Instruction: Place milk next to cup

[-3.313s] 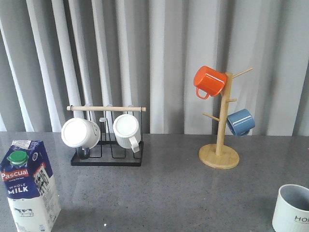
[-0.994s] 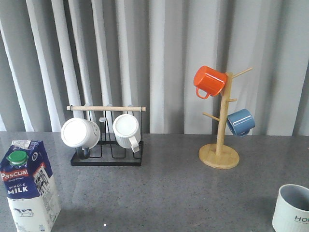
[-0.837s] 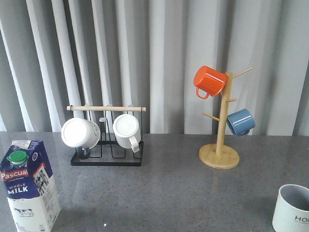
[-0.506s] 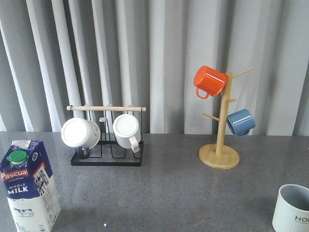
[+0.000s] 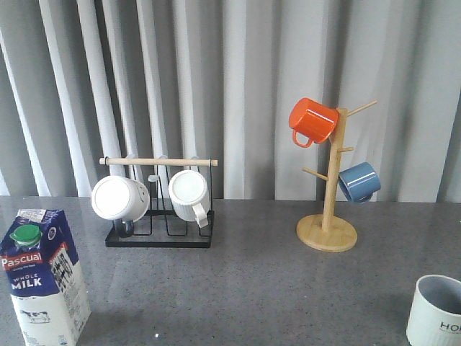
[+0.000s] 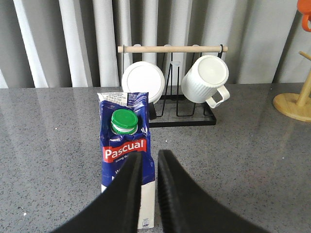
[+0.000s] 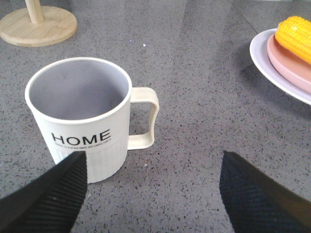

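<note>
— Two things matter on this table (image 5: 252, 288): the milk (image 5: 43, 277) standing upright at the near left, and the cup (image 5: 436, 310) at the near right, well apart from each other
— Which step is in hand?
— I'd judge the very start: the carton isn't grasped. In the left wrist view the left gripper (image 6: 148, 167) has its fingers nearly pressed together, only a thin slit between them, sitting in front of the milk (image 6: 125, 160) without holding it
— And the right gripper (image 7: 150, 182)?
— Spread wide, the cup (image 7: 80, 119) just beyond the fingers, handle toward a plate (image 7: 272, 63) with corn (image 7: 295, 29). It pinches nothing
— So what does the next move call for?
— Likely the left fingers must part wider than the carton, close on its sides, then carry it right across the table and set it upright beside the cup, not bumping it
— Anything in the way?
— Not that I see; the rack (image 5: 160, 216) and mug tree (image 5: 328, 209) stand farther back
</note>
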`<state>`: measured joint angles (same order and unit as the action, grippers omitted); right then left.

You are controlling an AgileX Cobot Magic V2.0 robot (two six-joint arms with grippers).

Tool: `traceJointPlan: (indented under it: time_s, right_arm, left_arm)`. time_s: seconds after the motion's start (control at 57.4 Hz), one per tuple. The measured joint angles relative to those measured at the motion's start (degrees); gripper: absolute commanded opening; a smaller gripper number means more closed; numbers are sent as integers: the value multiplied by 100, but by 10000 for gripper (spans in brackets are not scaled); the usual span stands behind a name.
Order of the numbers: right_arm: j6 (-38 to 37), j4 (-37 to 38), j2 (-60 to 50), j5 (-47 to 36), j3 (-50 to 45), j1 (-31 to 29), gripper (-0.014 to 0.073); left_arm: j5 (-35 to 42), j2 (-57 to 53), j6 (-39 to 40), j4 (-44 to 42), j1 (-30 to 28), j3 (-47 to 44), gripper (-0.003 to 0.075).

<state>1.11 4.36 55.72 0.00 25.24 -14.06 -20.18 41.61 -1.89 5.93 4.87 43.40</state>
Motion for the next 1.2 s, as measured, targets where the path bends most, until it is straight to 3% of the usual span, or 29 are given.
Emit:
traceJointPlan:
  time_s: [0.105, 0.349, 0.453, 0.663, 0.924, 1.203]
  right_arm:
    - [1, 4, 0, -37, 0, 0, 538]
    - [66, 4, 0, -43, 0, 0, 538]
    - [70, 4, 0, -62, 0, 0, 538]
    - [191, 4, 70, -414, 5, 0, 538]
    - [395, 4, 552, -833, -26, 0, 538]
    - [434, -185, 1012, -2683, -907, -315, 538]
  left_arm:
    - [32, 0, 138, 0, 0, 0, 238]
    - [127, 0, 189, 0, 0, 0, 620]
    - [127, 0, 189, 0, 0, 0, 695]
    - [127, 0, 220, 0, 0, 0, 692]
    - [127, 0, 220, 0, 0, 0, 610]
    - [127, 0, 225, 0, 0, 0, 531]
